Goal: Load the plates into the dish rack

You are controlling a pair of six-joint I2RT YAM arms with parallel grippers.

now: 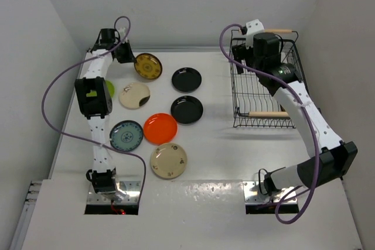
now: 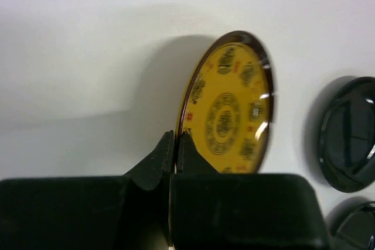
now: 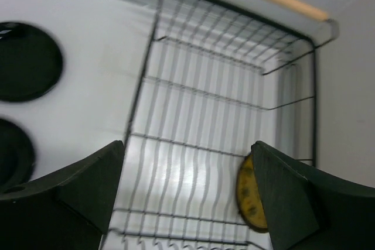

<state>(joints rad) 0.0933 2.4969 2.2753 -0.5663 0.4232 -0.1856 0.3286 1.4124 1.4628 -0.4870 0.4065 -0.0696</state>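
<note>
**White desk** (image 1: 222,162): carries everything listed below.

**Rectangular black wire dish rack with light wooden rod handles** (image 1: 266,95): far right of the desk. It holds one gold-brown patterned plate (image 3: 249,197), stood on edge by a side wall and partly hidden behind a finger.

**Right fingers** (image 3: 88,191): spread wide, empty, hovering over the rack.

**Left fingers** (image 2: 167,156): pinched shut on the rim of a second gold-brown patterned round plate (image 2: 231,106), tipped up on edge at the far left of the desk. Whether its lower rim touches the desk cannot be told.

Handling, as judged: the grip is narrow and at the edge, so the plate may swing. Lift it clear and carry it slowly above the two glossy black round plates (image 1: 186,79) (image 1: 187,109). The rack looks well apart from this arm, so a handover to the waiting right fingers is likely. Seat the plate upright between the wires beside its twin.

**Loose plates, flat on the desk:**
- two cream (image 1: 135,95) (image 1: 169,160)
- orange-red (image 1: 160,128)
- teal patterned (image 1: 126,135)
- lime green (image 1: 109,89), mostly under the left arm
</note>
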